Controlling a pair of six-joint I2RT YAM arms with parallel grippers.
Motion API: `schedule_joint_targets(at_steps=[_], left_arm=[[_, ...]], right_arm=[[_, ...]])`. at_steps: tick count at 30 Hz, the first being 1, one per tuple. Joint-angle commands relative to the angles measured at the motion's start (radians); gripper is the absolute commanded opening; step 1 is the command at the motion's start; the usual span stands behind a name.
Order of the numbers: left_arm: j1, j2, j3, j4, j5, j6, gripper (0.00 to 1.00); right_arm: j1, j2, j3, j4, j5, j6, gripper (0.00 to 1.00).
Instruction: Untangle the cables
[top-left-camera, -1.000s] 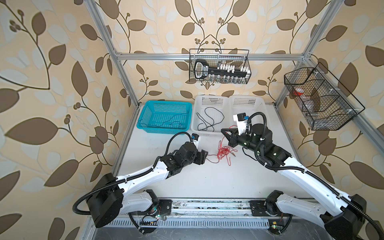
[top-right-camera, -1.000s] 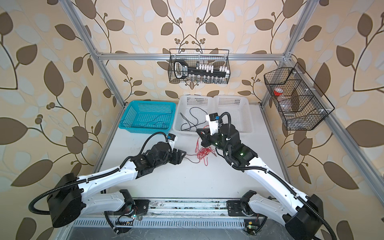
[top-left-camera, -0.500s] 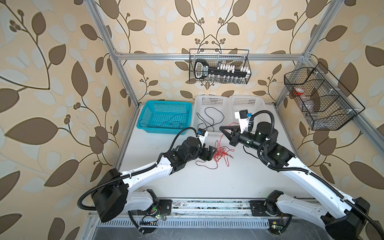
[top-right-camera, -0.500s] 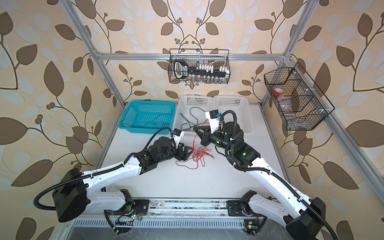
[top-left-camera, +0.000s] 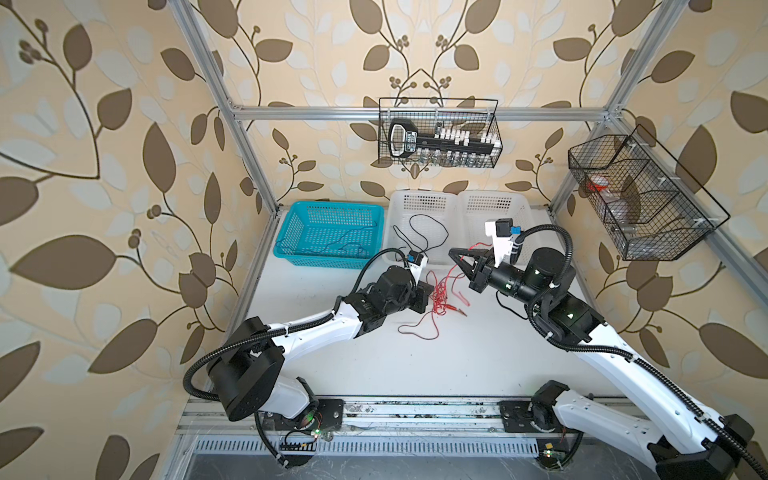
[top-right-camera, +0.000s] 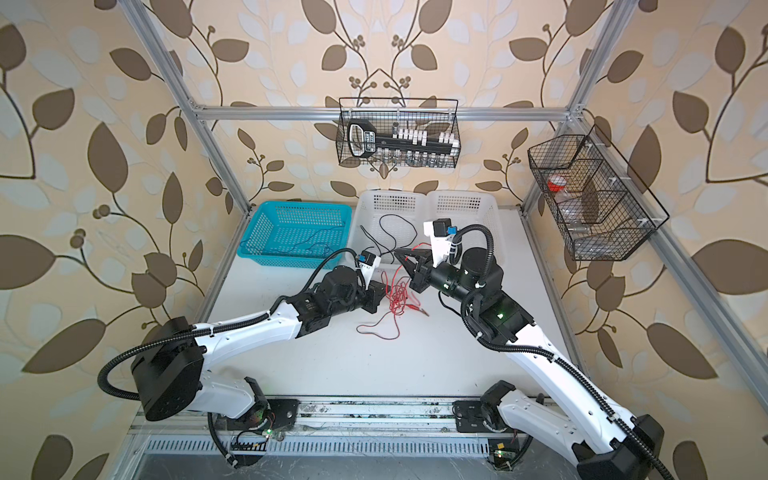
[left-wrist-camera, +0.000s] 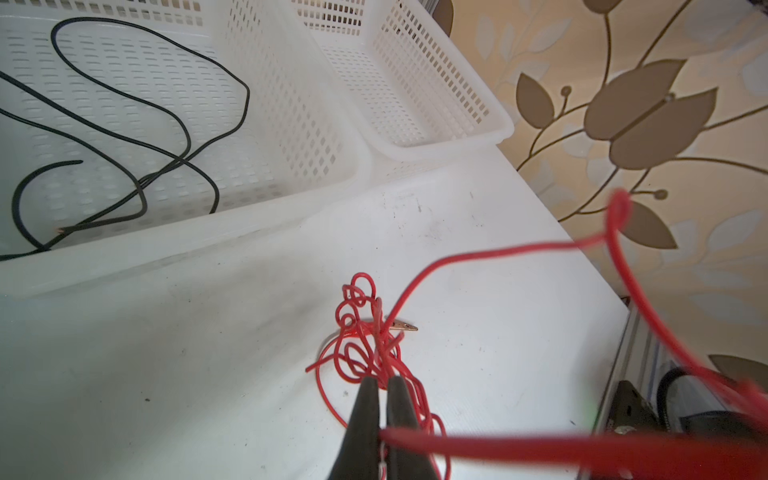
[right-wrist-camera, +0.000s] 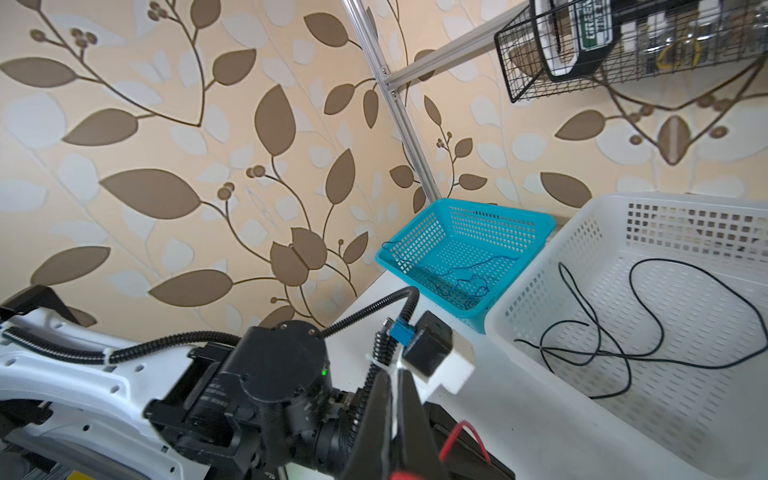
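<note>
The red cable (left-wrist-camera: 365, 340) is the one left to sort. It lies as a tight knot of small loops on the counter (top-left-camera: 415, 365), between the two arms and just in front of the white baskets, with a metal clip end (left-wrist-camera: 401, 327) poking out of the bunch and a loose tail (top-left-camera: 415, 328) curling away toward the front edge. One strand rises out of the knot toward the right arm.

The left hand (left-wrist-camera: 383, 380) is low over the knot, its fingers pressed together on a few of the red loops. The right hand (top-left-camera: 454, 252) sits higher and to the side, fingers together, and seems to be pinching the strand that climbs from the knot. The contact itself is partly hidden in the right wrist view.

Two cables look finished. A black cable (left-wrist-camera: 247, 91) lies alone in loose curves in the nearer white basket (left-wrist-camera: 166, 245), and a thin blue cable (right-wrist-camera: 469, 282) lies alone in the turquoise basket (top-left-camera: 332, 204). The second white basket (left-wrist-camera: 457, 141) holds nothing I can see.

My reading is that the task is well past halfway: red has been separated from blue and black, but its own knot must be drawn open, and it has not yet gone into a basket
</note>
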Motion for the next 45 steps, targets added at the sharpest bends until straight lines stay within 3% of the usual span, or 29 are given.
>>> schedule_joint_targets(at_steps=[1,12,16,19,22,27,34,45], left_arm=[[-0.003,-0.054,0.062,-0.041,-0.05,0.043,0.0],[-0.003,-0.129,0.117,-0.18,-0.032,0.098,0.0],[-0.003,-0.132,0.111,-0.17,0.013,0.097,0.0],[-0.004,-0.124,0.109,-0.171,0.015,0.095,0.0],[-0.004,-0.107,0.115,-0.196,-0.019,0.09,0.0],[-0.003,-0.069,0.137,-0.262,-0.082,0.065,0.0],[-0.004,-0.03,0.137,-0.294,-0.108,0.046,0.0],[-0.003,-0.039,0.113,-0.293,-0.083,0.087,0.0]], right_arm=[[-0.019,-0.002,-0.052,-0.024,0.047,-0.012,0.0],[-0.026,0.039,-0.178,-0.046,0.107,-0.146,0.04],[-0.016,0.049,-0.227,-0.01,0.067,-0.187,0.17],[-0.004,0.044,-0.257,0.008,0.1,-0.186,0.32],[-0.004,0.015,-0.277,0.005,0.151,-0.174,0.42],[-0.003,-0.052,-0.282,-0.039,0.181,-0.182,0.5],[0.002,-0.154,-0.305,-0.055,0.128,-0.173,0.61],[0.057,-0.207,-0.3,-0.056,0.078,-0.211,0.63]])
